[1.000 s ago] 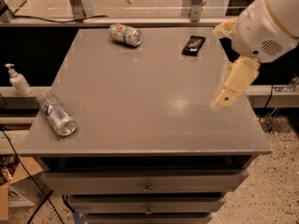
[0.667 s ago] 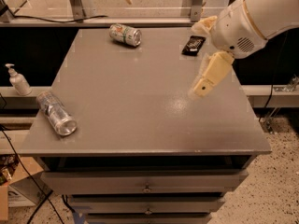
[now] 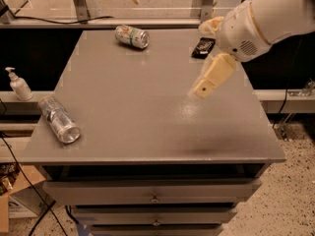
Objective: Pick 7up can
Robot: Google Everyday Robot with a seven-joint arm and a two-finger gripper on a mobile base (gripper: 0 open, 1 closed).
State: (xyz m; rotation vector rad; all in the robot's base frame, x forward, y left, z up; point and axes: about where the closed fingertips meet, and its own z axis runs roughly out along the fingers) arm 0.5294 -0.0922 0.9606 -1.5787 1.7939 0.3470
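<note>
Hovering above the right side of the table (image 3: 133,132), nearer the middle than the right edge, the pincer (image 3: 211,76) hangs from the white arm with its cream tip angled down and to the left, well clear of the surface. Open or closed: fully open. It carries nothing. The 7up can (image 3: 132,36) lies on its side close to the far edge, left of centre, silver end turned toward the front right, well apart from the pincer. Lying down, it can roll, so a grasp across the body looks safer than one along it. Flat black packet (image 3: 203,47) sits by the far right corner, partly behind the arm, nearest thing to the pincer's line of travel. Plain silvery can (image 3: 59,118) lies on its side near the front left corner, far from the route. Pump bottle (image 3: 18,84) stands off the table, on the ledge to the left. Judgement: approach stage only, with a reach toward the far edge and leftward left to do.
</note>
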